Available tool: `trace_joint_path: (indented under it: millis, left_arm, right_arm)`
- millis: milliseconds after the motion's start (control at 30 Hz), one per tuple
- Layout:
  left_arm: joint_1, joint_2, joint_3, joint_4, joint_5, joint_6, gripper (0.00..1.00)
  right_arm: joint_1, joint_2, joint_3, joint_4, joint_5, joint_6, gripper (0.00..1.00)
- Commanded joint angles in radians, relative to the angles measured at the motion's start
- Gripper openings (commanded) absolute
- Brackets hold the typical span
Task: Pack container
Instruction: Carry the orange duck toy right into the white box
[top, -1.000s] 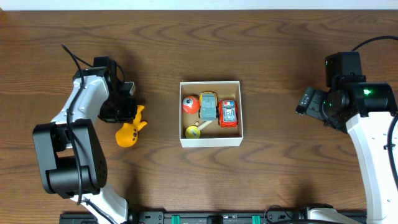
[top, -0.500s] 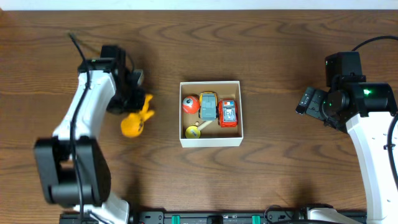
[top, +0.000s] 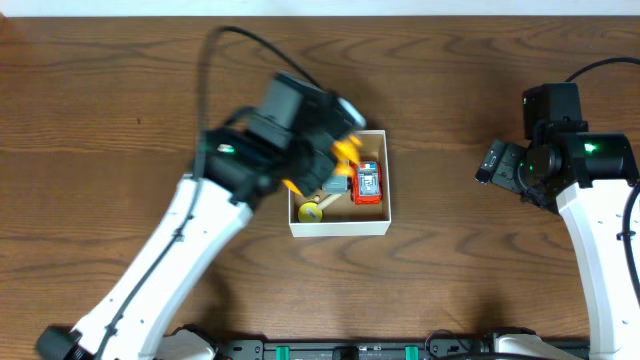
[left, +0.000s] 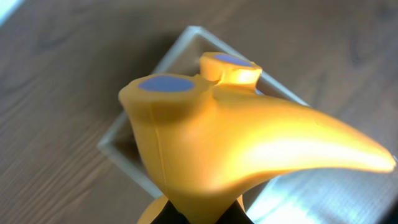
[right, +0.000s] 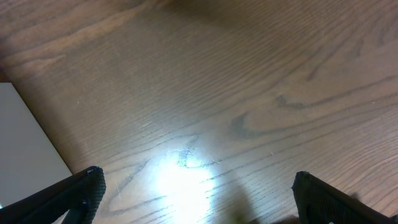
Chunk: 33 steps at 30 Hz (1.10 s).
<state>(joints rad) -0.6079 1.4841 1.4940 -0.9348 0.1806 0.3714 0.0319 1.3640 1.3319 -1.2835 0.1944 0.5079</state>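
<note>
Yellow toy (top: 346, 150) pinched tight in the left pincer (top: 322, 150) hangs just over the far side of the box (top: 340, 228) at mid-table, while the right pincer (right: 199, 198) gapes empty, well away.

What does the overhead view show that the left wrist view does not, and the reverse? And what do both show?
Only the overhead view shows the red car inside the box, the left arm above the box and the right arm off to the side. Only the left wrist view shows, close up, the two blue-grey patches on the yellow toy. Both show the yellow toy, the white box and the wooden table.
</note>
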Motion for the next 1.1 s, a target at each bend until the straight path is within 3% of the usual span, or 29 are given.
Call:
trace_joint_path:
  millis: [0, 533, 567, 600, 633, 767, 1067]
  left_arm:
    - [-0.055, 0.073, -0.024, -0.005, -0.009, 0.04, 0.06]
    - [-0.061, 0.412, -0.058, -0.036, -0.007, 0.035, 0.06]
    - [-0.061, 0.419, -0.058, -0.037, -0.007, 0.035, 0.1]
    - [-0.061, 0.423, -0.058, -0.037, -0.008, 0.035, 0.29]
    - [-0.061, 0.424, -0.058, -0.038, -0.008, 0.035, 0.4]
    - [-0.061, 0.416, -0.058, -0.041, -0.008, 0.035, 0.56]
    - [-0.061, 0.319, -0.037, -0.074, -0.008, 0.035, 0.59]
  right_arm:
    - [-0.008, 0.003, -0.005, -0.001, 0.011, 0.01, 0.99]
    - [-0.008, 0.003, -0.005, -0.011, 0.011, -0.016, 0.99]
    - [-0.008, 0.003, -0.005, -0.011, 0.011, -0.016, 0.99]
    - [-0.008, 0.003, -0.005, -0.011, 0.011, -0.016, 0.99]
    - [-0.008, 0.003, -0.005, -0.011, 0.011, -0.016, 0.99]
    - [-0.008, 0.003, -0.005, -0.011, 0.011, -0.016, 0.99]
    - [-0.008, 0.003, -0.005, -0.013, 0.011, -0.016, 0.99]
